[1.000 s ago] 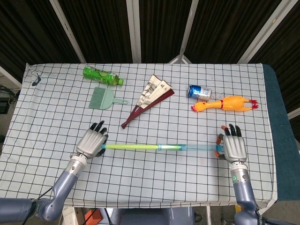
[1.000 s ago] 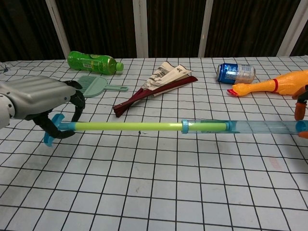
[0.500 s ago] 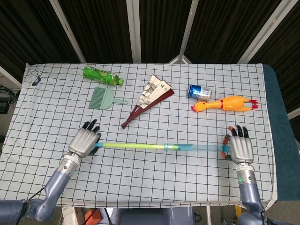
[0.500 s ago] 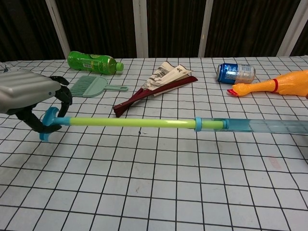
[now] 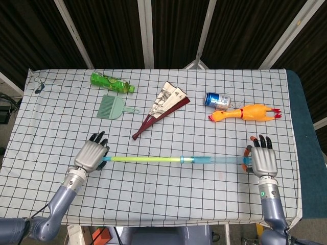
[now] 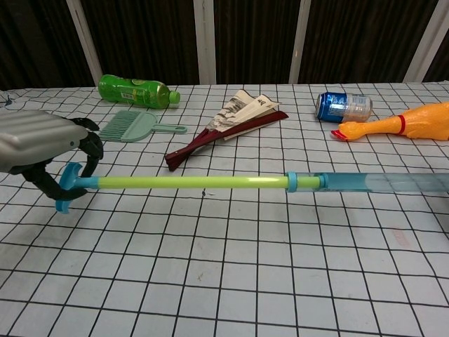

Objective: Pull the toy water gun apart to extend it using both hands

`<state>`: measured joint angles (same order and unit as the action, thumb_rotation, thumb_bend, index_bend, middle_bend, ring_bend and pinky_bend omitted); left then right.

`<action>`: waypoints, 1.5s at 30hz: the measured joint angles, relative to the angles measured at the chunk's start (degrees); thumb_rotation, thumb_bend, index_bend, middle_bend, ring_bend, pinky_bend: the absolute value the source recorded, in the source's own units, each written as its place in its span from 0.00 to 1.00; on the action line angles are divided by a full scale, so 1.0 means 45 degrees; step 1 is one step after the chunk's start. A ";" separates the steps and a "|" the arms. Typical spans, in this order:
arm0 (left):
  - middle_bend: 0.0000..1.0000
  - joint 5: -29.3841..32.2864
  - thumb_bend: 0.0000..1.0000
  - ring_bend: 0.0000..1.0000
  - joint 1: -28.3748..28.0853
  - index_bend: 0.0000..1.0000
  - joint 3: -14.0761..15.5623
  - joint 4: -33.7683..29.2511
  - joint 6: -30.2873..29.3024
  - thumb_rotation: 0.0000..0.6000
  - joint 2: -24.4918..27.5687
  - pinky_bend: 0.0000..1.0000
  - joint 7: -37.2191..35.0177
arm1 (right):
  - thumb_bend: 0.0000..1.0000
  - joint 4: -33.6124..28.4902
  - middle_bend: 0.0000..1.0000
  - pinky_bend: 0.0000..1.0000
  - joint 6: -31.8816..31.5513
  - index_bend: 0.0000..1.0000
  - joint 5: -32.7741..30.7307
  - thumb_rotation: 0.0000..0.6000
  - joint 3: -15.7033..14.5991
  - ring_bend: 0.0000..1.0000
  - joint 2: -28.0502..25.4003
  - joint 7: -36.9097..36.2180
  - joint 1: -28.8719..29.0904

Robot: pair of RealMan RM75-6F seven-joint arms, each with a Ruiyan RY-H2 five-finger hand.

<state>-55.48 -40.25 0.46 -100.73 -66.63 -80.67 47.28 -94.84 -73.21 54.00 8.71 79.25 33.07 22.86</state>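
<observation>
table [image 5: 46,117]: checked cloth over the whole top, and the action is across the middle, well in from the left edge.

toy water gun [image 5: 153,159]: lies parallel to the near edge, lifted just off the cloth in the chest view. The yellow-green plunger rod is pulled well out of the clear blue barrel, so I'd call the stretch nearly done.

left hand [image 5: 90,154]: fingers curled round the blue T-handle at the rod's end, well in from the left edge. In the chest view you can see them hooked behind the crossbar.

right hand [image 5: 263,159]: over the barrel's far end, near the right edge. Looks wrapped on the barrel, but only the back of the hand shows from above and the chest view cuts it off, so I can't really tell how firm the hold is.

how to finish it: if it were me, pull straight along the rod's own line, hands level, no twist. Any sideways bend on a rod out this far would probably bind at the blue collar [image 6: 292,182].

stop point: ease off when the rod resists, or the plunger might pop right out.

clutter: folded fan [image 5: 159,108], green bottle [image 5: 111,81], comb [image 5: 111,107], can [image 5: 218,100] and rubber chicken [image 5: 246,113] all sit toward the far edge, well apart from the pull line.
</observation>
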 measured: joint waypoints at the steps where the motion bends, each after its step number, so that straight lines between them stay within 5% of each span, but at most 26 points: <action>1: 0.23 -0.0014 0.48 0.05 0.0006 0.61 0.0001 -0.0004 -0.0002 1.00 0.0000 0.15 -0.0002 | 0.34 0.0009 0.20 0.00 -0.0010 0.69 -0.0026 1.00 0.0017 0.00 -0.0015 0.0004 -0.0001; 29: 0.21 0.0055 0.46 0.05 0.0173 0.57 0.0032 -0.0054 0.0048 1.00 0.0097 0.14 0.0251 | 0.34 0.0114 0.20 0.00 -0.0121 0.68 -0.0480 1.00 0.0040 0.00 -0.0108 0.0319 -0.0063; 31: 0.18 0.0057 0.39 0.05 0.0179 0.49 0.0030 -0.0043 0.0060 1.00 0.0089 0.12 0.0244 | 0.34 0.0117 0.19 0.00 -0.0111 0.61 -0.0488 1.00 0.0022 0.00 -0.0099 0.0319 -0.0071; 36: 0.12 0.0044 0.15 0.04 0.0177 0.23 -0.0033 -0.0087 0.0085 1.00 0.0068 0.08 0.0173 | 0.33 -0.0003 0.00 0.00 0.0003 0.03 -0.0593 1.00 -0.0067 0.00 -0.0162 0.0528 -0.0052; 45: 0.11 -0.0114 0.11 0.04 0.0242 0.18 -0.0028 -0.0330 0.0108 1.00 0.0127 0.08 -0.0026 | 0.33 -0.0671 0.00 0.00 0.0056 0.00 -0.0942 1.00 -0.0201 0.00 -0.0509 0.1292 0.0082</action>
<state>-55.99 -39.16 0.33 -102.21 -66.15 -80.10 47.16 -97.86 -72.96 49.76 7.81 76.96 38.88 23.23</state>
